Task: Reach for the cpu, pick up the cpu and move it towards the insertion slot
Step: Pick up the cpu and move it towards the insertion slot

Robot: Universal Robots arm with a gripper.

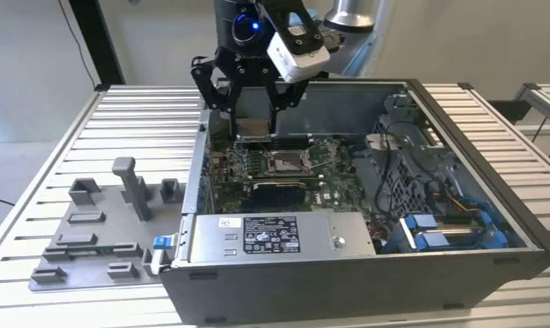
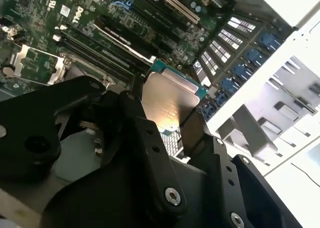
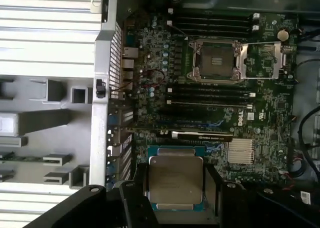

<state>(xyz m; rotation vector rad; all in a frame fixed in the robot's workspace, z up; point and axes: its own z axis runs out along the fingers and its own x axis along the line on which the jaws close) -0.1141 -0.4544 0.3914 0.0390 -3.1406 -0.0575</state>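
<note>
Overhead, cpu (image 3: 175, 180) in gripper (image 3: 176, 188)

I work in what looks like a robotics lab or test cell. My bench is a slatted aluminium table (image 1: 119, 123) set on a bare pale floor (image 1: 24, 75). An open desktop computer case (image 1: 366, 273) lies on it, its motherboard (image 3: 260, 113) and power supply (image 1: 275, 236) exposed. Beside the case sits a grey plastic fixture plate (image 1: 83, 239) with upright blocks. A second slatted table (image 1: 548, 96) stands at the exterior view's right.
</note>
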